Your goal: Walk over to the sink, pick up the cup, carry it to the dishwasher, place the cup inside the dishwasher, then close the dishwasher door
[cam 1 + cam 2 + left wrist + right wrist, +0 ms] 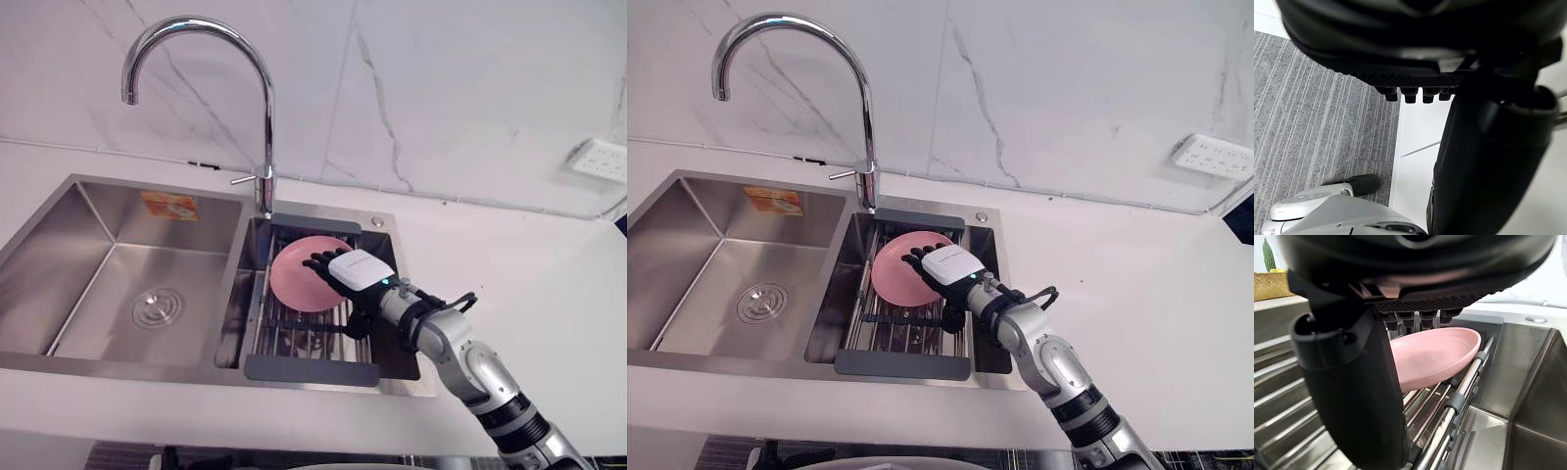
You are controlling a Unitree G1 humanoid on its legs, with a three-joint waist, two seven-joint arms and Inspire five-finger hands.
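We see a sink [98, 245] of brushed steel with a dull sheen, under a mirror-polished chrome faucet [196, 29]. The wall [441, 98] is glossy veined stone, and the tabletop [549, 284] is smooth matt white. The pink plate [299, 279] looks like smooth matt plastic and sits on a rack [1459, 396] of metal rods. The right hand [355, 271] is matt dark plastic. The floor [1312, 112] is ribbed grey carpet.

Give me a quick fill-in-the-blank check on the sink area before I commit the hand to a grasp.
1. The right hand reaches over a ___ dish.
2. That dish lies on the ___ set in the right basin of the sink.
3. The spout of the faucet ends above the ___ basin.
Missing words: pink; rack; left.
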